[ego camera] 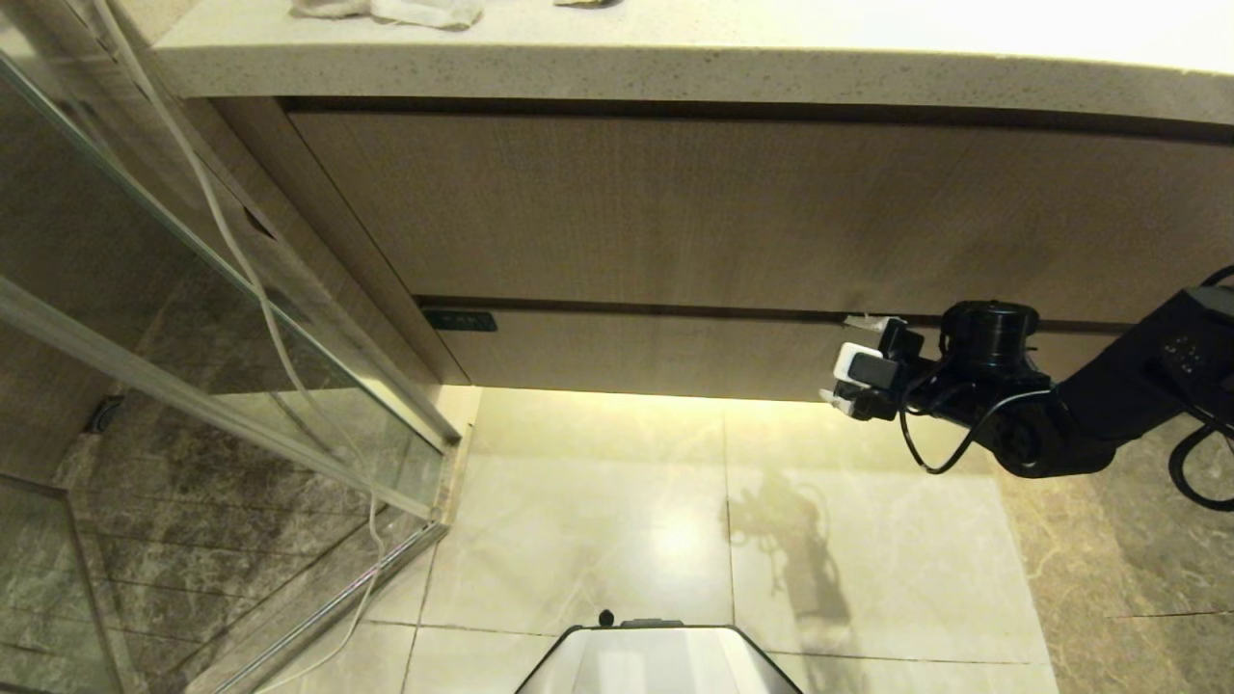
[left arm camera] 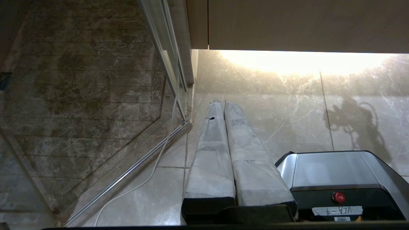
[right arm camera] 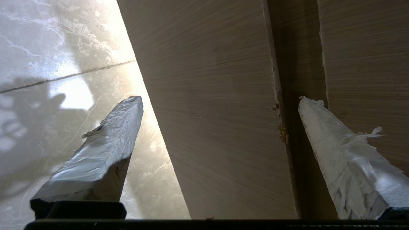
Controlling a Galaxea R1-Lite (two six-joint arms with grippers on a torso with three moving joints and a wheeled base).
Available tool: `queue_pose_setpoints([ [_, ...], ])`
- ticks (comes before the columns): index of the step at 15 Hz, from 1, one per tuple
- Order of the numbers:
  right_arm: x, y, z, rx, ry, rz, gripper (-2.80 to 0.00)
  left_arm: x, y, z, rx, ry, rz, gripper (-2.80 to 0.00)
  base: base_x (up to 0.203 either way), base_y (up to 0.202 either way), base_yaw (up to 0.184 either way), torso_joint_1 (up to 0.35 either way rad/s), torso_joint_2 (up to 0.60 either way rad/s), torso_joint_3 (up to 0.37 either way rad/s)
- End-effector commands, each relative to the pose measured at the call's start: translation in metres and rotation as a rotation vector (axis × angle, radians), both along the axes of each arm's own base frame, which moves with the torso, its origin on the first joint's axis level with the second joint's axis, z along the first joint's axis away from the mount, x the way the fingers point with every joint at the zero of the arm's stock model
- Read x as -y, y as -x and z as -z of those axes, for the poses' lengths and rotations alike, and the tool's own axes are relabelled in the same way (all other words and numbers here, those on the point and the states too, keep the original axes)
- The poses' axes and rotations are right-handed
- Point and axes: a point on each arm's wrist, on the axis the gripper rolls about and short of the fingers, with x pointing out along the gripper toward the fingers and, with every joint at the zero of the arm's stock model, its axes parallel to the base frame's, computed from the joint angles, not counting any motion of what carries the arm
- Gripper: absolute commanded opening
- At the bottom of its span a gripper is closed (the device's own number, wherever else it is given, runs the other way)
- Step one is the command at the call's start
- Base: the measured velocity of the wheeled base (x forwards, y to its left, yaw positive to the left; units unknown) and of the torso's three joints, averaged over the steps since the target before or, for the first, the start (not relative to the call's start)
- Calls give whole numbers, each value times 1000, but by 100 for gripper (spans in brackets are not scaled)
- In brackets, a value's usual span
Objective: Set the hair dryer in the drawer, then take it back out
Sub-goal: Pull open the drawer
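Straddling the closed drawer [right arm camera: 220, 105] front with right gripper [right arm camera: 220, 105] spread wide and empty, one finger [right arm camera: 338, 153] at the gap above it, nothing yet opened, stowed or retrieved; hair dryer nowhere visible; left gripper [left arm camera: 220, 105] parked clenched beside the base.

A pale marble tile floor [ego camera: 598, 501] carries the robot's base [ego camera: 660, 660], a thin white cable [ego camera: 371, 540], and apparently the glass partition's metal rail [ego camera: 318, 617].

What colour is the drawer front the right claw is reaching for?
Light wood with fine grain on the drawer, clearest in the right wrist view.
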Motion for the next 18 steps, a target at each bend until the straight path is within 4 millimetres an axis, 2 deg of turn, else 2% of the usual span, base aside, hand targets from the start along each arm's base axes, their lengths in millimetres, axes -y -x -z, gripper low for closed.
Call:
queue_pose_setpoints([
  [1, 2, -2, 4, -2, 6, 1, 0, 0, 0, 0, -1, 0, 0, -280, 0, 0, 0, 0, 0, 0],
  [18, 5, -20, 22, 56, 0, 8, 0, 0, 0, 0, -1, 0, 0, -280, 0, 0, 0, 0, 0, 0],
])
